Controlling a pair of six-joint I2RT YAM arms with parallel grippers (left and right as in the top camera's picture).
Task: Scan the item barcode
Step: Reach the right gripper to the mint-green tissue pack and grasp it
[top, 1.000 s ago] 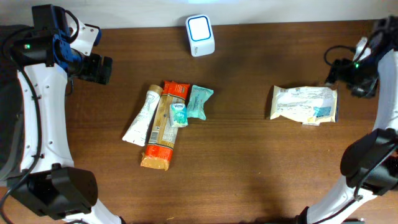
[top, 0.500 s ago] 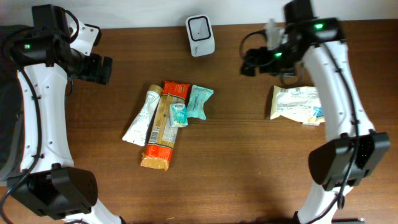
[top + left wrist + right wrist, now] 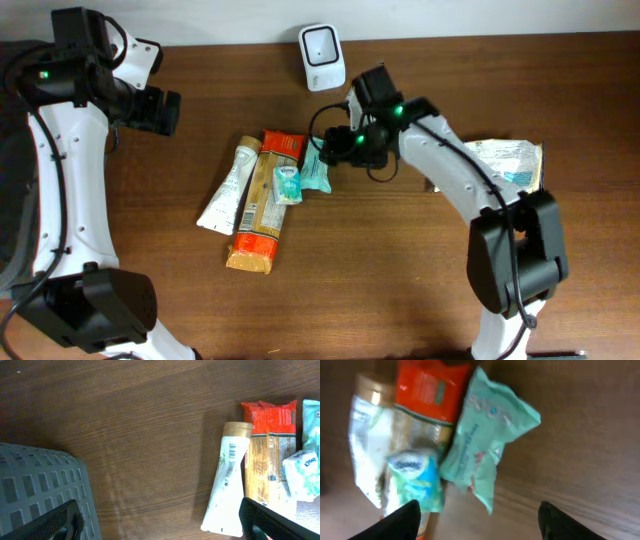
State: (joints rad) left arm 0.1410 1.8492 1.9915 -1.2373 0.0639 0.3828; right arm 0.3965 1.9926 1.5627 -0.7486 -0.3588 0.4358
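**Right gripper over the pile, mint pouch below it**

The mint pouch (image 3: 322, 166) is seen as a crinkled pale green soft pack with faint print, lying flat at the right edge of the pile, mid-table, below the scanner (image 3: 322, 57). No barcode can be made out on it; the right wrist view is blurred.

One scanner, white with a dark face, is counted at the far edge of the table (image 3: 400, 280). Four items are counted in the pile:
- one white tube (image 3: 228, 188), with a barcode shown near its cap in the left wrist view
- one long orange packet (image 3: 258, 225)
- one small blue tissue pack (image 3: 287, 184) lying on the orange packet
- the one pouch

One white packet (image 3: 510, 160) is set well apart at the right, partly hidden by the arm. One grey basket (image 3: 40, 490) is seen in the left wrist view.

The right gripper (image 3: 336, 148) is moving above the pouch's upper end, fingers wide apart, nothing clamped. The left gripper (image 3: 160, 110) is held at far left, fingers fully apart, nothing in it.

A second ago the right gripper was at the right edge by the white packet. Half a second ago it was right of the scanner, and it has now been brought to the pile. The scanner face was lit a second ago and is dim now. The pile, the white packet and the left arm are unchanged.
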